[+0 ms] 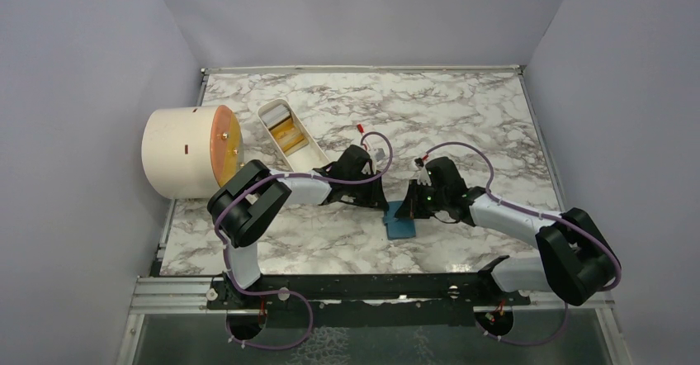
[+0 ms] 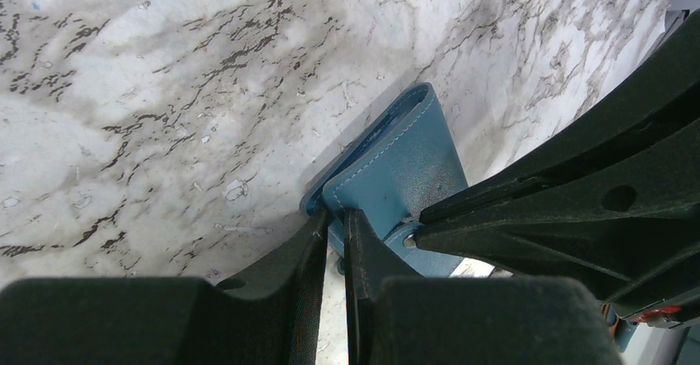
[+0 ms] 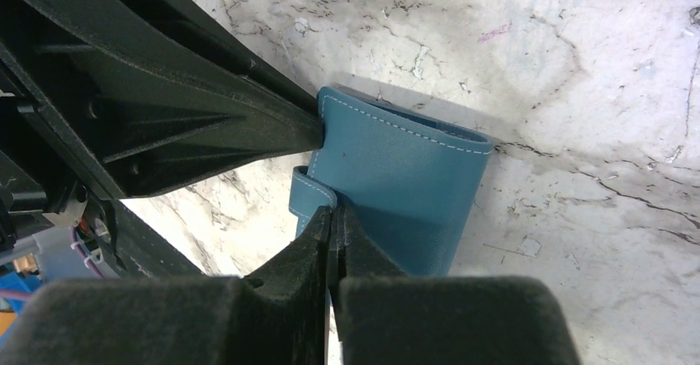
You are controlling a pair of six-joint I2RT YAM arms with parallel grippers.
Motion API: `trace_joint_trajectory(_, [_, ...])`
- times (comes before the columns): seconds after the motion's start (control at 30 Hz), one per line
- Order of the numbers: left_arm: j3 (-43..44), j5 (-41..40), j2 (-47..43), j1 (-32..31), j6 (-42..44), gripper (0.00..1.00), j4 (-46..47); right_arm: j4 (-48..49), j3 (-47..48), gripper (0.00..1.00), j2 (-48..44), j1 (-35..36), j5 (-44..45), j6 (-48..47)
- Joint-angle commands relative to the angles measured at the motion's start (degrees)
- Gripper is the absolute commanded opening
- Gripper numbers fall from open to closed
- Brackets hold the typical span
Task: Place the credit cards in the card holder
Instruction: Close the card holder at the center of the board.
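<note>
- Jaws of the left gripper [image 2: 334,216] were almost together, with only a thin slit between them, and they pinched the corner of one panel of the card holder [image 3: 396,183].
- The jaws of the right gripper [image 3: 334,214] were fully closed on a small teal flap at the opposite side of the same holder.
- The card holder was on the worktop [image 1: 462,109], near the middle and between the two grippers. One panel was tilted up from the surface, with a shadow under it.
- I judged that the two grips from opposite sides served to pull the panels apart, so that the pocket would open for a card. The pocket itself was not visible.
- Neither gripper carried a credit card. Something yellowish lay inside the white rectangular tray [image 1: 309,152] beyond the left arm, but I could not tell if it was a card.
- A cream cylinder [image 1: 177,154] lay on its side at the left edge, near the tray, with its orange face [image 1: 224,142] turned to it.
- The worktop had a white marble pattern with grey veins. Plain pale lilac walls [image 1: 82,92] closed it on three sides, and a black rail [image 1: 371,286] at the near edge carried both arm bases.
</note>
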Motion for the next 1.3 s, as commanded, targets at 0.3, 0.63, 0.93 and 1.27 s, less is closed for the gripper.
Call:
trace_joint_trajectory(0.3, [0.4, -3.1, 2.3, 0.1, 2.0, 0.15, -3.1, -4.4, 0.0, 0.01, -0.3, 0.0, 8.2, -1.8])
trace_joint_trajectory(0.63, [0.7, -3.1, 2.7, 0.2, 2.0, 0.16, -3.3, -4.5, -0.3, 0.01, -2.2, 0.1, 6.6, -2.3])
trace_joint_trajectory(0.93, [0.7, -3.2, 2.7, 0.1, 2.0, 0.15, -3.4, -1.2, -0.7, 0.01, -2.7, 0.0, 0.7, -0.1])
trace_joint_trajectory(1.27, [0.6, -3.0, 2.4, 0.2, 1.8, 0.15, -3.5, -0.2, -0.5, 0.01, -1.1, 0.1, -0.1, 1.4])
